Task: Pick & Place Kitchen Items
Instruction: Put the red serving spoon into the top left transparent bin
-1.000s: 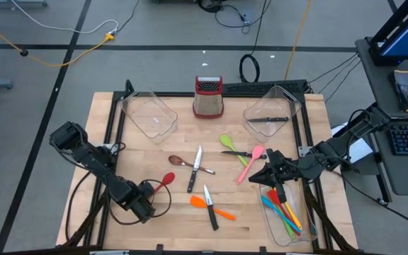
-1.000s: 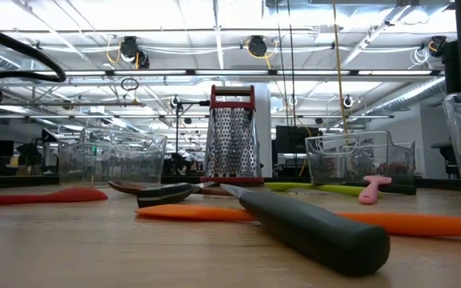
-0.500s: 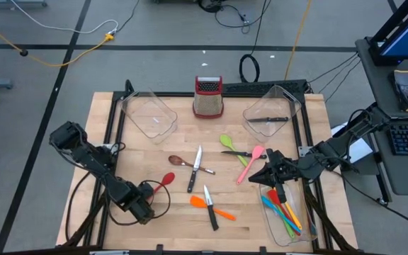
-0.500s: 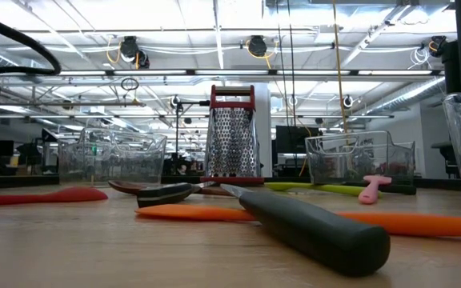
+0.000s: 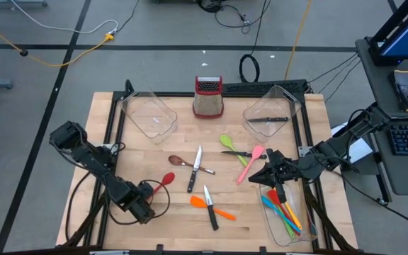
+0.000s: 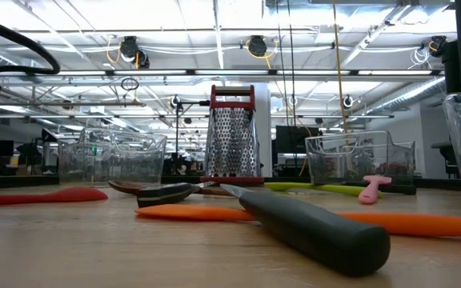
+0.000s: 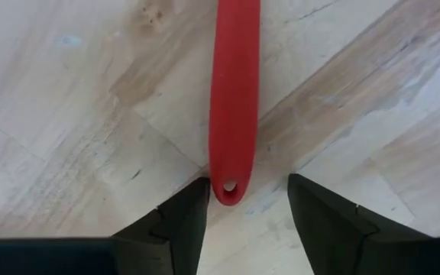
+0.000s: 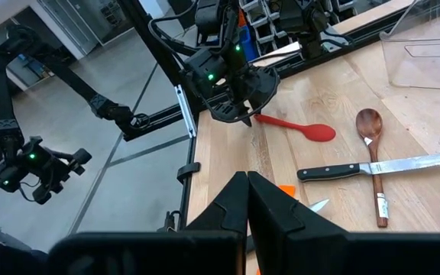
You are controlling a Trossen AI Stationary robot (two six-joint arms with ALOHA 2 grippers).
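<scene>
From above, I've got the left gripper (image 5: 145, 200) low at the table's (image 5: 105, 145) front-left, arm folded back toward the left edge, at the handle end of the red spoon (image 5: 163, 182). The right gripper (image 5: 280, 190) hangs over the near-right bin (image 5: 269, 216) of coloured utensils. Low view: orange spatula (image 6: 198, 212) and black-handled knife (image 6: 310, 226) lie close in front. Left wrist: my fingers (image 7: 180, 221) stand apart, straddling the spoon's handle tip on the wood, not pinching it. Right wrist: fingers (image 8: 232, 206) pressed together, empty.
</scene>
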